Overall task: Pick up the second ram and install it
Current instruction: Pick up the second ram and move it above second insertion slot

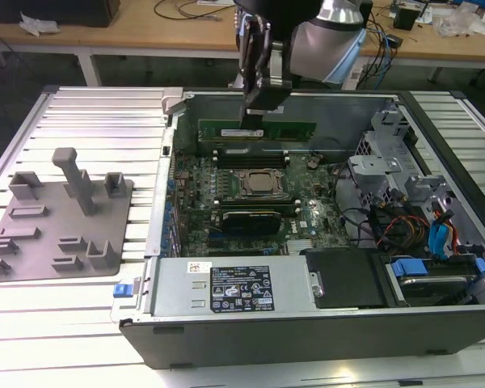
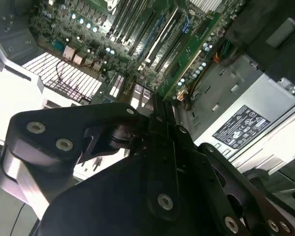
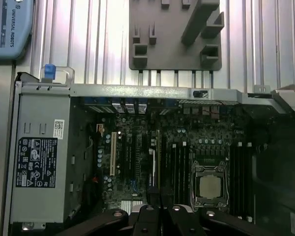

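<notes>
Here, the gripper (image 1: 254, 121) hangs in the upper middle of the exterior view, its jaws pinched onto the top edge of the second ram (image 1: 289, 130). The green stick stands on its long edge, its long axis running level across the frame from left to right. It sits just above the memory slots (image 1: 250, 155), which lie beyond the processor socket (image 1: 259, 183) in the open computer case (image 1: 307, 323).

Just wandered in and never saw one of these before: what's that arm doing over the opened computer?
The robot arm's tool appears shut on the second ram, a slim green stick standing on edge above the memory slots beyond the processor socket in the exterior view, inside the open computer case. It is not seated in a slot.
</notes>
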Robot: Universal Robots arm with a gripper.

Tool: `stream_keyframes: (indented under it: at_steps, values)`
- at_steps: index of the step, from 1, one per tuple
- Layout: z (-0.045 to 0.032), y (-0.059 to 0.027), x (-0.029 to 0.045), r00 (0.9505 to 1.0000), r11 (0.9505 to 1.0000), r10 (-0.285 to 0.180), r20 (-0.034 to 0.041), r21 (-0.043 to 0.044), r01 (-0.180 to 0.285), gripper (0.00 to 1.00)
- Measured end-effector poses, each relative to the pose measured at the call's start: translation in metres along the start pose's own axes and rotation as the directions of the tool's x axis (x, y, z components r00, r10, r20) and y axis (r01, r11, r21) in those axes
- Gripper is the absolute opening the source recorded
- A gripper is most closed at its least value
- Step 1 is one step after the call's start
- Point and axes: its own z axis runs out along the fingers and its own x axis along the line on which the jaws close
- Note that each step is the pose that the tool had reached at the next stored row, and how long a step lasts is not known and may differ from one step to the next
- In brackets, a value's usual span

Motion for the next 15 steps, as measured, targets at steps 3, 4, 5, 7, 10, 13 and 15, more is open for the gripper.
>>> stream_keyframes:
  at_steps: [3, 4, 5, 7, 10, 13, 15]
  values:
    - [0.0011, -0.0054, -0.003, 1.0, 1.0, 0.0, 0.0, 0.0, 0.0, 0.1]
    - [0.003, -0.0066, -0.008, 1.0, 1.0, 0.0, -0.0001, -0.0001, 0.0, 0.1]
    - [0.0046, -0.0071, -0.0124, 1.0, 1.0, 0.0, 0.0, -0.0001, 0.0, 0.1]
    - [0.0099, -0.0085, -0.024, 1.0, 1.0, 0.0, -0.0001, 0.0, 0.0, 0.1]
    - [0.0176, -0.0099, -0.0293, 1.0, 1.0, 0.0, -0.0001, 0.0, 0.0, 0.1]
    - [0.0273, -0.0128, -0.0324, 1.0, 1.0, 0.0, 0.0001, 0.0, 0.0, 0.1]
    - [0.0324, -0.0145, -0.0337, 1.0, 1.0, 0.0, 0.0, -0.0001, 0.0, 0.1]
